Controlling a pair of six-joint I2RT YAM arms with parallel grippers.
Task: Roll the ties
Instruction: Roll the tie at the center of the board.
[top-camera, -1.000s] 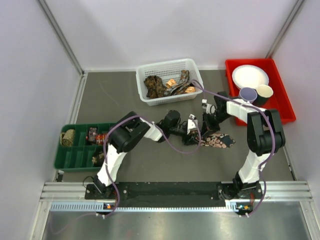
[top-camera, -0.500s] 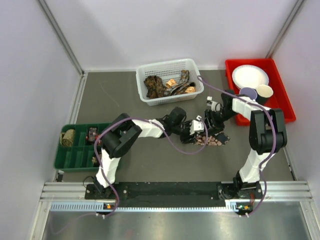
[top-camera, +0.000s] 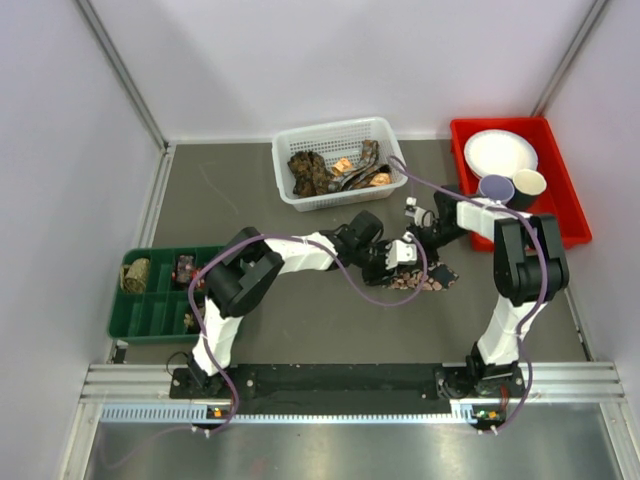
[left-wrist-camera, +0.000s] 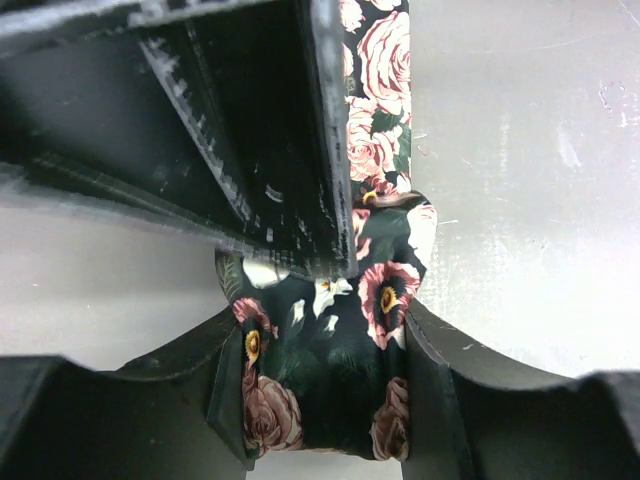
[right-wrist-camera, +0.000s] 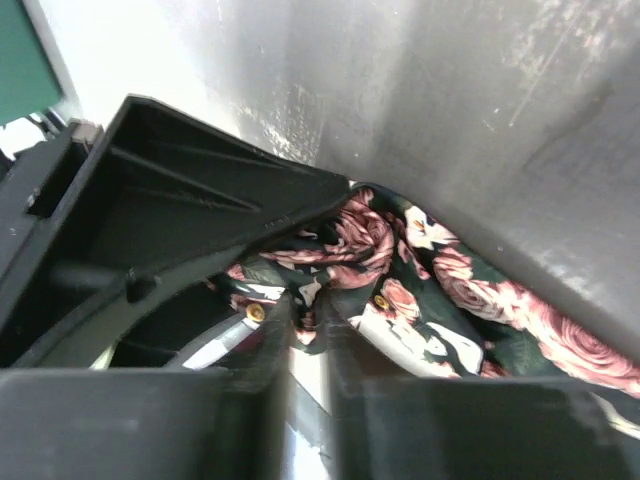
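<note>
Lying in white basket (top-camera: 345, 199): crumpled ties (top-camera: 318, 172)

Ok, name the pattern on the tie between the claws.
Tie: pink roses on dark fabric; best in left wrist view.

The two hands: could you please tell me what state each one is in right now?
Left hand: closed on the rolled floral tie.
Right hand: nearly closed at the tie's edge; a grip cannot be told.
</note>
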